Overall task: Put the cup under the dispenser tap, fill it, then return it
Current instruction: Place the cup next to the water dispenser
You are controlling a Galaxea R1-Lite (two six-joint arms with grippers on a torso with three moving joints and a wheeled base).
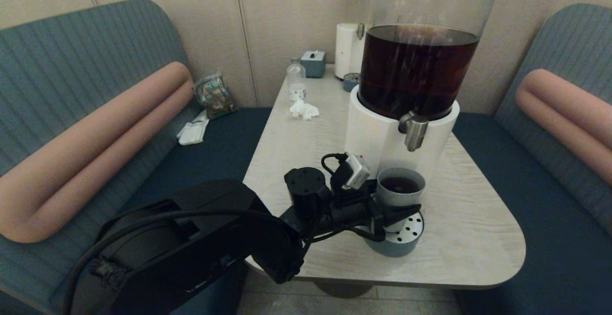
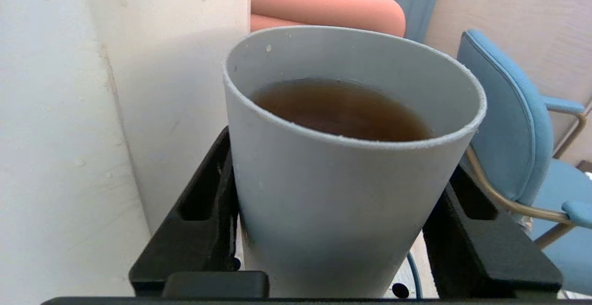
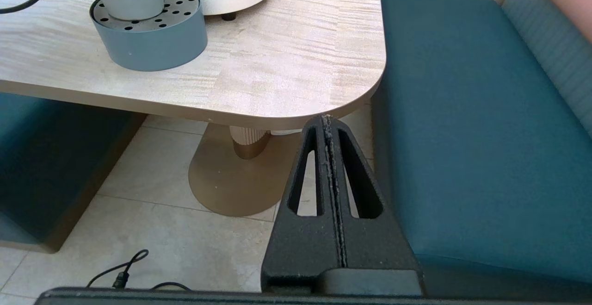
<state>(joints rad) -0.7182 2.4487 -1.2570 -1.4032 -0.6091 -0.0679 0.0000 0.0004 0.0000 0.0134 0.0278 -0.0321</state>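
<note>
The grey-blue cup (image 1: 400,188) stands upright on the round drip tray (image 1: 406,245), holding dark brown liquid. It sits below the brushed-metal dispenser tap (image 1: 414,131), slightly nearer me. No stream shows from the tap. My left gripper (image 1: 399,201) reaches in from the left, shut on the cup (image 2: 342,203), with a black finger (image 2: 203,203) pressed on each side of its wall. The dispenser's white base (image 2: 152,87) is right behind the cup. My right gripper (image 3: 326,122) hangs shut and empty below the table's front right corner, out of the head view.
The big dispenser's clear tank (image 1: 420,66) of dark tea towers over the cup. At the table's back stand a slimmer white dispenser (image 1: 348,49), a clear bottle (image 1: 296,78), a tissue box (image 1: 313,63) and a crumpled tissue (image 1: 304,110). Blue benches flank the table (image 1: 478,238).
</note>
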